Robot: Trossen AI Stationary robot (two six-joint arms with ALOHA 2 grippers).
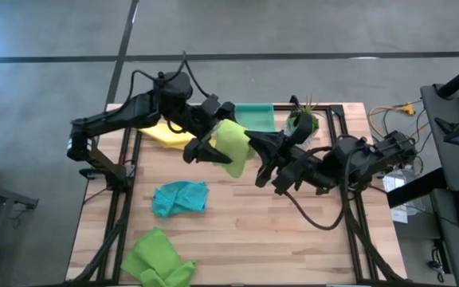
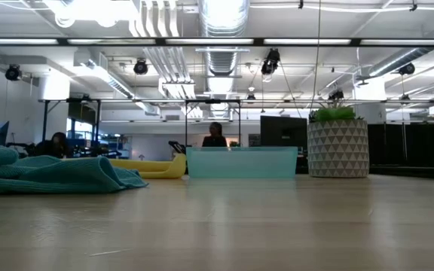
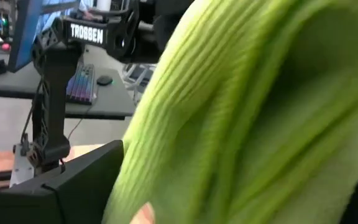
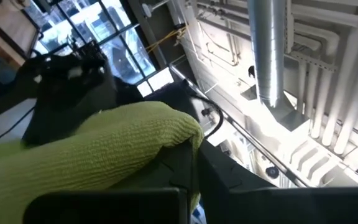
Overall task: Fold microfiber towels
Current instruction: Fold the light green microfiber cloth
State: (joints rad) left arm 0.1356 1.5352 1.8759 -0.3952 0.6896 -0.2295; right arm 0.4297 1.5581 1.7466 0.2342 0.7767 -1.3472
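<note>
I am holding a soft lime green microfiber towel (image 1: 231,145) up in the air, over the far middle of my wooden bench (image 1: 293,231). It hangs between my two arms.

My right jaws (image 1: 255,149) are squeezed tight shut on one edge of this towel. In my right wrist view the green cloth (image 4: 98,158) bunches over my dark fingers (image 4: 185,162) and is pinched there.

My left jaws (image 1: 200,151) are spread as wide as they go. They sit right beside the other edge of the same towel. In my left wrist view the green cloth (image 3: 253,112) fills most of the picture, very close. I cannot tell if my left jaws touch it.

The other towels lie on the bench. A soft yellow towel (image 1: 164,131) lies at the far side, partly under my left arm. A crumpled teal-blue towel (image 1: 180,197) lies in the middle, toward my left. A second lime green towel (image 1: 158,257) lies at the near edge, also on my left.

A see-through green tray (image 1: 255,116) sits at the far edge. A small potted plant (image 1: 303,120) stands just beside it.
</note>
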